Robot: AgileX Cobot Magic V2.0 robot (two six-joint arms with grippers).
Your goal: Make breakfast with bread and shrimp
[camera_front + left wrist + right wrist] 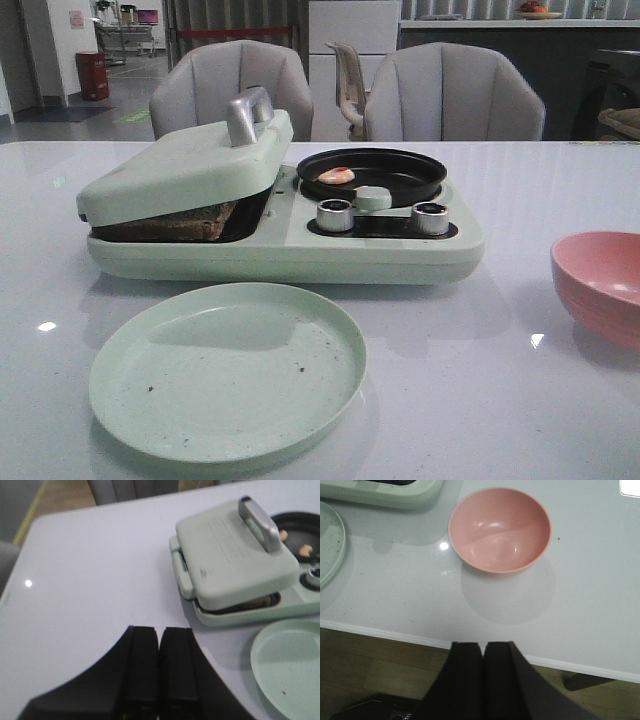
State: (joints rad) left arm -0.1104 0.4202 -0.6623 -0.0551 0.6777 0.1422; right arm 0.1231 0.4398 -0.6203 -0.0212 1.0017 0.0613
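1. Where the counter (pixel 560 190) meets its near edge, a pale green plate (pixel 228 370) lies flat, flecked with dark crumbs.
2. Toward the right edge sits a pink bowl (pixel 499 529).
3. Behind the plate stands a green breakfast maker (pixel 285 215); its lid (pixel 185 165) rests tilted on the bread (pixel 195 223), whose brown edge shows in the gap.
4. Farther back, the shrimp (pixel 336 176) lies in the black pan (pixel 372 173) on the maker's right half.
5. Left end effector (pixel 159 665) has its fingers pressed together, holding nothing; the right end effector (pixel 483 675) is likewise closed and bare, hanging just past the near edge.
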